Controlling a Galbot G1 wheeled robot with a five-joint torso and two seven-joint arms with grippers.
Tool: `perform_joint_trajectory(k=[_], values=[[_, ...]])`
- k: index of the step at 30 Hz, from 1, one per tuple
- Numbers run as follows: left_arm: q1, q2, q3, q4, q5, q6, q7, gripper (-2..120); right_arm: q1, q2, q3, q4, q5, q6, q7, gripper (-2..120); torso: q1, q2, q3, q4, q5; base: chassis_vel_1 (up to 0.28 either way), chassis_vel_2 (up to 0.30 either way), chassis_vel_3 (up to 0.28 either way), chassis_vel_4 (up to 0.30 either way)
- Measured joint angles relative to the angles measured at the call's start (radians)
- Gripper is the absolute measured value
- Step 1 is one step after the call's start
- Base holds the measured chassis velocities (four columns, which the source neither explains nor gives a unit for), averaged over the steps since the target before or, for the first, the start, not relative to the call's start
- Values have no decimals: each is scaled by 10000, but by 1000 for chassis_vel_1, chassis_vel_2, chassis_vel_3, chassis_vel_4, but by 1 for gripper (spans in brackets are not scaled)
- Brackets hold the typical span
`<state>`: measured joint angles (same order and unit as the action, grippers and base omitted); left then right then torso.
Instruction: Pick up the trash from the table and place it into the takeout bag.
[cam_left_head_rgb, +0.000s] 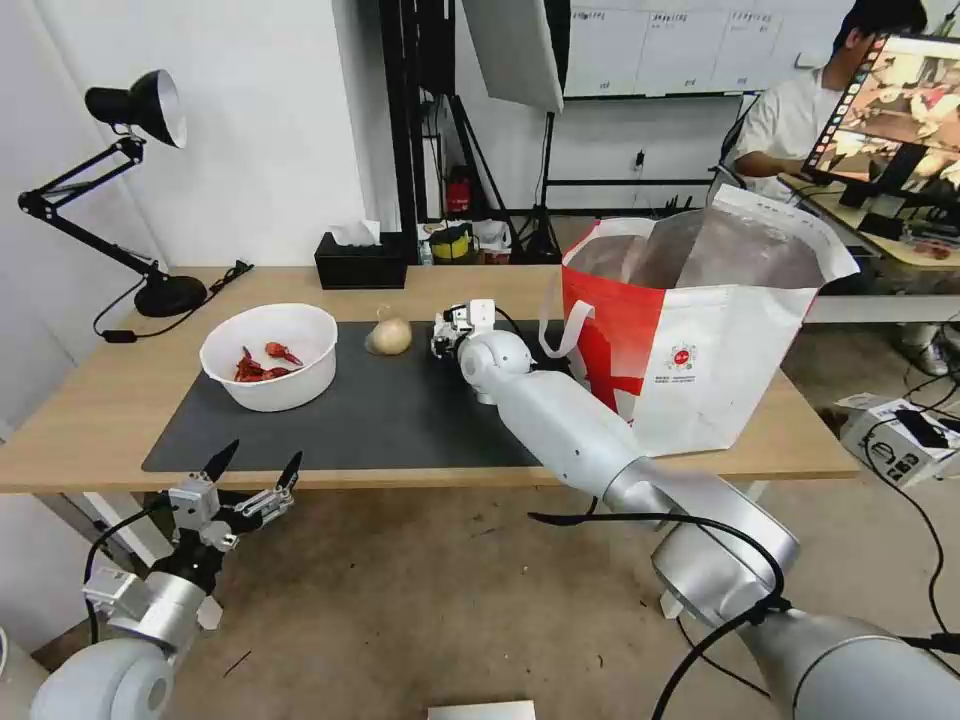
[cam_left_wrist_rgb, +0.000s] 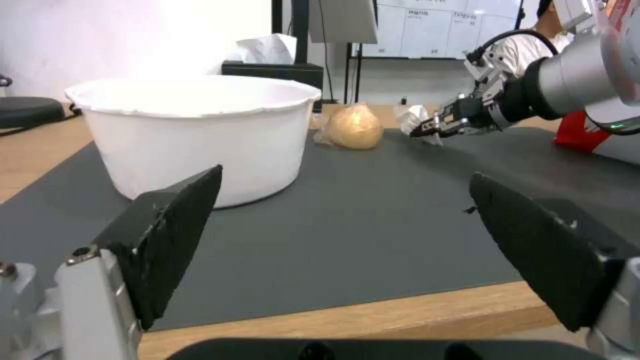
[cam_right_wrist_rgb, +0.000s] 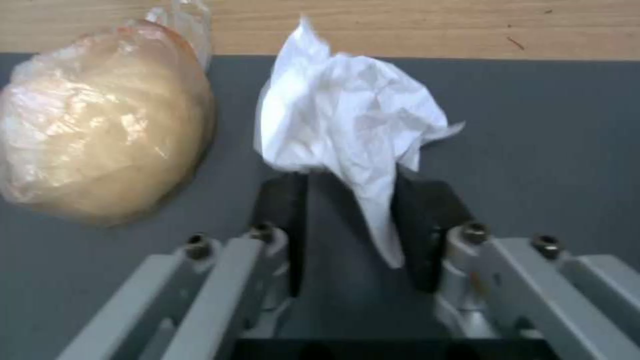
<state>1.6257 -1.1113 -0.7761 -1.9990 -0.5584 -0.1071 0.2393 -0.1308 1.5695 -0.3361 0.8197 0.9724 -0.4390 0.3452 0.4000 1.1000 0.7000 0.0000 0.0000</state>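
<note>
Right claw: straddling the tissue on the mat, fingers apart, not clenching.
Left claw: released, hanging near the worktop edge.

The right arm is stretched forward and toward eleven o'clock across the head view, its wrist bent down. The right gripper is held low, its two dark fingers parted with a gap between them; the far tips are hidden. The left arm is kept low at about seven o'clock in the head view, wrist raised. The left gripper is held level, its black fingers spread wide apart, nothing between them.
</note>
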Motion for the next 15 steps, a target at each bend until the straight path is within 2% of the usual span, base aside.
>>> perform_joint_trajectory(k=[2, 3, 6, 15], values=[[29, -4, -11, -21, 0, -7, 0, 100, 0, -7, 0, 35, 31, 0, 0, 18, 0, 0, 0, 1, 0, 0, 0, 0, 0], [29, -4, -11, -21, 0, -7, 0, 100, 0, -7, 0, 35, 31, 0, 0, 18, 0, 0, 0, 1, 0, 0, 0, 0, 0], [57, -4, -32, -59, -4, -16, -2, 100, -23, -56, -9, 121, 71, 0, -4, 2, 0, 0, 0, 1, 0, 0, 0, 0, 0], [109, -29, -35, -102, -4, -23, -4, 100, -145, -313, -38, 612, 295, 20, -17, 0, 0, 0, 0, 0, 0, 0, 0, 0, 0]])
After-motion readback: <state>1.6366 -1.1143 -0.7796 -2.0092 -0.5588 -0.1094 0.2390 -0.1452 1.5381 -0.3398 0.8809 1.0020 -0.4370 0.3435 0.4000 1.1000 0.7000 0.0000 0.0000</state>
